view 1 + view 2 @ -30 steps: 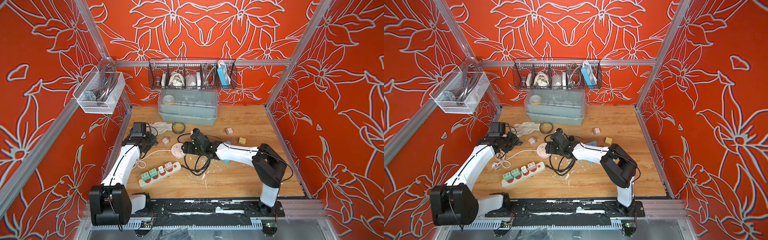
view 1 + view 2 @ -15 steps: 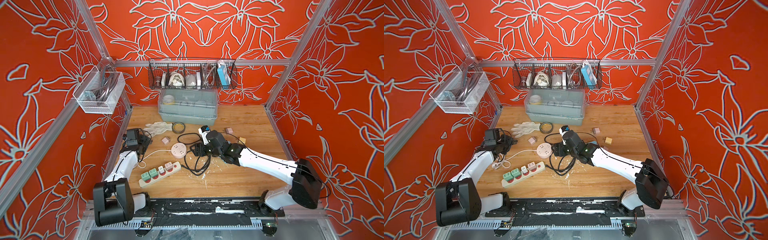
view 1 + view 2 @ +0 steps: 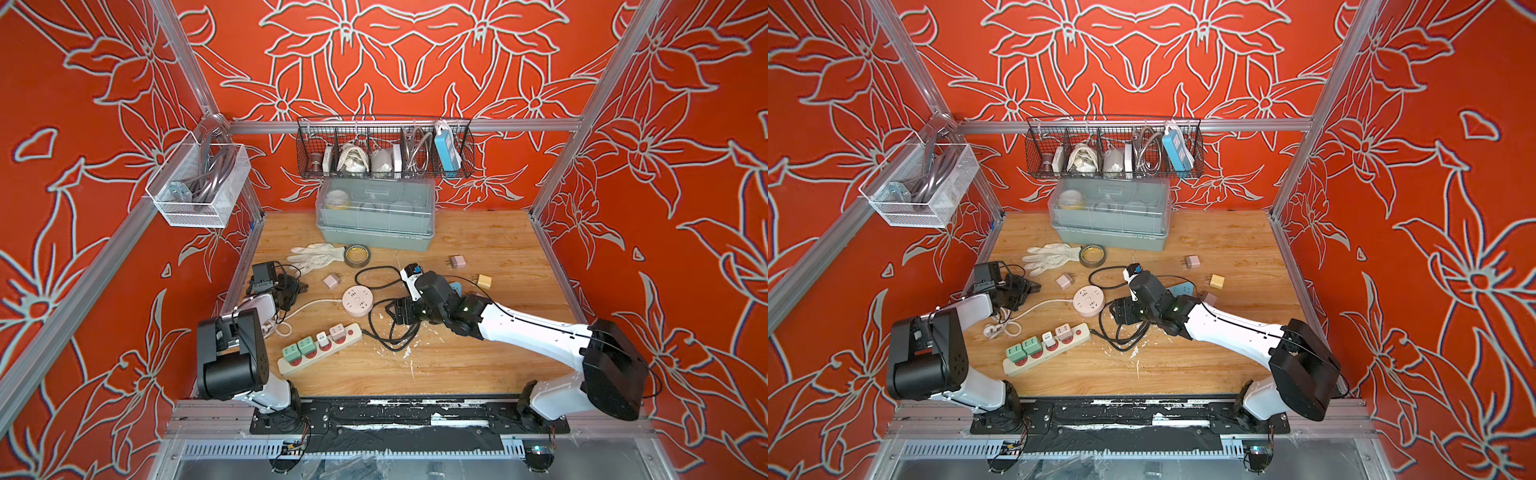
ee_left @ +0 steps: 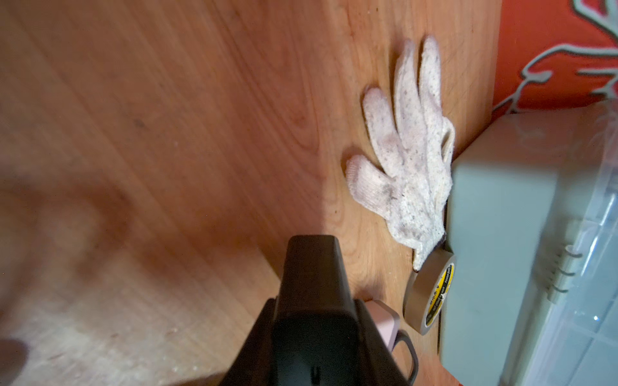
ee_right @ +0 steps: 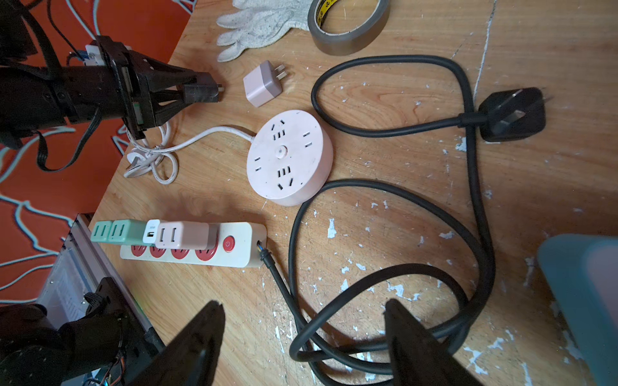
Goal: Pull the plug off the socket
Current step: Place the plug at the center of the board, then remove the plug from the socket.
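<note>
The right gripper (image 5: 302,304) is positioned low over the wooden table (image 3: 457,374), with its jaws spread wide apart and nothing clamped between them. A loop of the black cable (image 5: 394,60) is seen on the table below and between the two fingers; whether it is touched cannot be told. The black plug (image 5: 511,113) at the cable's end is laid flat on the table, ahead of the open jaws and off to one side, well apart from them and unplugged. The round socket (image 5: 289,157) is found between that plug and the left gripper (image 5: 200,91). The left gripper's jaws are closed on a dark object, near a loose pink plug (image 5: 262,83) but apart from it. Four plugs (image 5: 182,234) are seated in the power strip (image 5: 240,247).
</note>
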Action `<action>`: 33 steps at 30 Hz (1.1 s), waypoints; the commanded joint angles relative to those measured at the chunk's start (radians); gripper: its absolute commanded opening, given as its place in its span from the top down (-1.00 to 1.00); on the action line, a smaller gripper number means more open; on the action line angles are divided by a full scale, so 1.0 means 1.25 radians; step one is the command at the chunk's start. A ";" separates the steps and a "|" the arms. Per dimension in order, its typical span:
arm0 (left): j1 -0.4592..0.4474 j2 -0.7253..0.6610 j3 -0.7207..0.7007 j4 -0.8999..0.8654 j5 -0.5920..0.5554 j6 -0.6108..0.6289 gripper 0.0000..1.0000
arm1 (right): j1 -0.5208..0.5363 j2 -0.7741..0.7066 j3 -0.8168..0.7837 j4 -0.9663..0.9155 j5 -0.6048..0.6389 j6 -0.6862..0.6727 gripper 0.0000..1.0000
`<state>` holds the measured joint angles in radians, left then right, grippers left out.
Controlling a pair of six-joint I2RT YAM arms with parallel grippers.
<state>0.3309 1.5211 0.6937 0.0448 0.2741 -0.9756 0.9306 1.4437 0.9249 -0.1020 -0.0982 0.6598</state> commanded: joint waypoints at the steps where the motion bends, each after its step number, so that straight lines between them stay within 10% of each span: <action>1: 0.006 0.005 0.023 -0.041 -0.027 0.020 0.20 | -0.001 -0.004 -0.012 0.017 -0.001 -0.001 -0.56; 8: 0.008 -0.005 0.101 -0.265 -0.131 -0.005 -0.32 | 0.000 0.009 -0.013 0.016 -0.012 0.005 -0.56; 20: -0.043 -0.161 0.223 -0.605 -0.142 0.076 -0.32 | 0.000 -0.042 -0.048 -0.068 -0.003 -0.040 -0.56; 33: -0.442 -0.245 0.329 -0.713 -0.181 0.756 -0.11 | 0.000 -0.173 -0.151 -0.090 -0.001 -0.043 -0.55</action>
<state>-0.1493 1.2293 1.1027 -0.7860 0.0868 -0.2951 0.9306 1.2533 0.7666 -0.2016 -0.1055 0.6067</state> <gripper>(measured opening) 0.563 0.777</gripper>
